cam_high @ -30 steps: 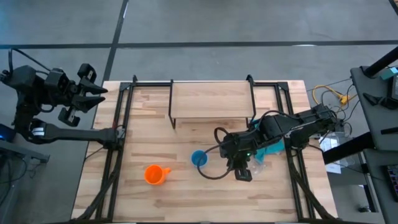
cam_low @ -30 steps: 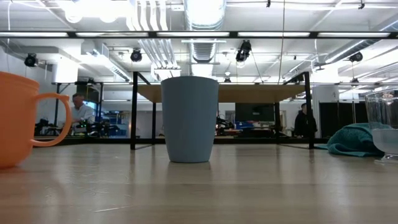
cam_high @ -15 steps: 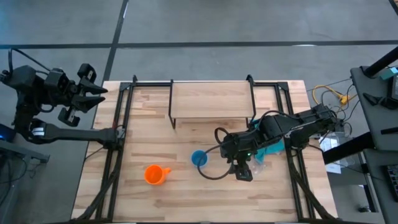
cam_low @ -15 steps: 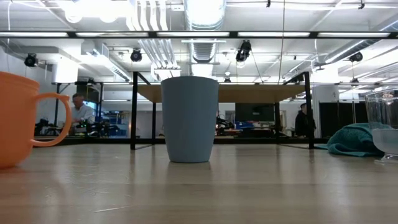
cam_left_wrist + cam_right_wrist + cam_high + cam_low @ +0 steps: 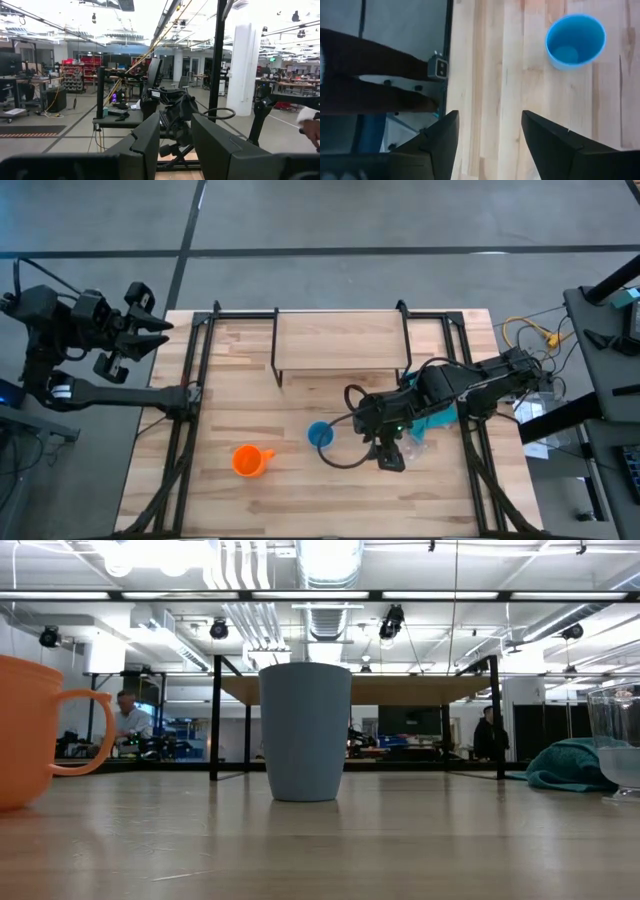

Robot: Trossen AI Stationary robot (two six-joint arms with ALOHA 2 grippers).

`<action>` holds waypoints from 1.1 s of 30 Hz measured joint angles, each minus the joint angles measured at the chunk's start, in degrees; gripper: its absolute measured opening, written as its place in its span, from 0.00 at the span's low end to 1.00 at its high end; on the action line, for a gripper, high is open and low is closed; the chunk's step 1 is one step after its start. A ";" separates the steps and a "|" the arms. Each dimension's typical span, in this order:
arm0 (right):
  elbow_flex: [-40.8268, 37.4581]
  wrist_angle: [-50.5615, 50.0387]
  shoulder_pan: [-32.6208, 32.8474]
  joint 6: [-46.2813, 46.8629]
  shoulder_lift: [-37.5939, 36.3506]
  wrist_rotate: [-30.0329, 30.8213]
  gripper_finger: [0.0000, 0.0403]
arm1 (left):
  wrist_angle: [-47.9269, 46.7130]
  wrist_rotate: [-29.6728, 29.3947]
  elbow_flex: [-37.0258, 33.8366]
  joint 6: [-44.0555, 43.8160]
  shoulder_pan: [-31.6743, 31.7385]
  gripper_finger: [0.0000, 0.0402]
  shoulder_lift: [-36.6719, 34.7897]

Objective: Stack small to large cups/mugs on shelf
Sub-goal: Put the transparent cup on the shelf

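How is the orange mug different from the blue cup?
The orange mug has a handle on its side; the blue cup has none. Seen from above, the mug looks a little wider than the cup. The mug stands nearer the table's left side, the cup nearer its middle. Both stand upright on the table, empty.

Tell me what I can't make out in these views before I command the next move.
- Clear cup: cut off by the low view's right edge; in the high view the right end effector covers only its edge.
- Orange mug: cut off by the low view's left edge.
- Shelf: its top surface is unseen in the low view.
- Left end effector: parked off the table's left corner.
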 joint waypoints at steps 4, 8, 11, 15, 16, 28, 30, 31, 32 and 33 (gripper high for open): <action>0.10 0.60 0.00 -1.29 0.00 0.00 0.52 | 0.00 0.00 0.00 0.00 0.02 0.25 0.02; 0.32 -2.13 0.00 -0.65 0.00 -0.05 0.52 | 0.00 0.00 0.00 -0.02 0.01 0.25 0.00; 0.32 -7.46 0.13 1.19 0.00 -2.49 0.52 | 0.00 0.00 0.00 0.00 0.02 0.25 0.02; -0.06 -16.68 0.40 -1.16 -0.05 -4.39 0.52 | 0.00 0.00 0.00 0.00 0.00 0.25 0.02; -0.44 -18.82 0.44 -1.54 -0.07 -4.39 0.52 | 0.00 0.00 0.00 0.00 0.00 0.25 0.02; -12.93 -21.14 2.68 -1.52 0.04 4.47 0.52 | 0.00 0.00 -0.04 -0.01 0.02 0.25 0.02; -16.27 -20.85 3.20 -0.47 0.04 4.48 0.52 | 0.00 0.00 -0.04 -0.02 0.00 0.25 0.00; -17.88 -20.60 3.39 -0.24 0.04 4.48 0.52 | 0.00 0.00 -0.04 0.00 0.00 0.25 0.02; -19.66 -20.00 3.64 -0.22 0.07 4.46 0.52 | 0.00 0.00 -0.04 0.00 0.00 0.25 0.02; -21.06 -19.45 3.83 -0.22 0.10 4.43 0.52 | 0.00 0.00 -0.04 0.00 0.02 0.25 0.01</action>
